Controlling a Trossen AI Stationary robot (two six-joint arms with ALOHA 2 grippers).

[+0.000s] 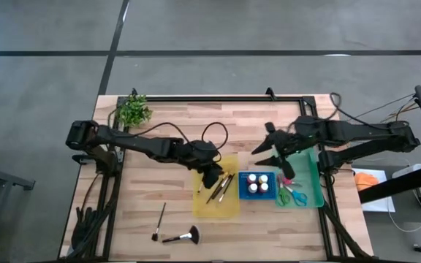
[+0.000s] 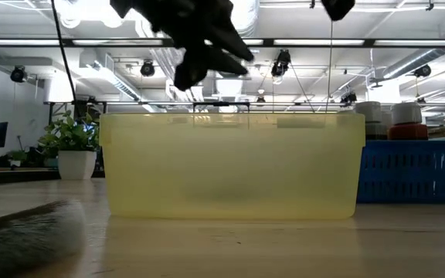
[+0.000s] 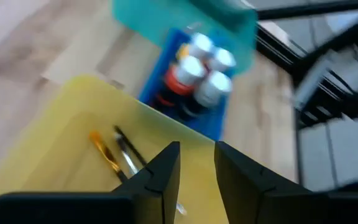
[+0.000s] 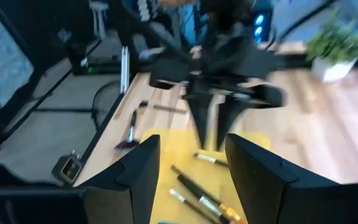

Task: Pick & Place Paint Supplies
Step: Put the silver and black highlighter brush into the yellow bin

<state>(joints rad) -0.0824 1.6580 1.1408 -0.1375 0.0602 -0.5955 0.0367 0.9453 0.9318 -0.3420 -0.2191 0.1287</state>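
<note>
The left gripper (image 1: 212, 177) is hovering over the yellow tray (image 1: 232, 208), fingers slightly parted and holding nothing, with thin paintbrushes (image 1: 221, 188) lying inside. If it swings away low, it risks clipping the tray wall and spilling them.

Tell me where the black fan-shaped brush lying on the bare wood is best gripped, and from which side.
Probably from straight above, on the thin handle. The fan brush lies flat on the table, its wide bristle head toward the yellow tray and its handle pointing away. Jaws should close across the handle near mid-length; the smaller brush beside it lies apart.
</note>
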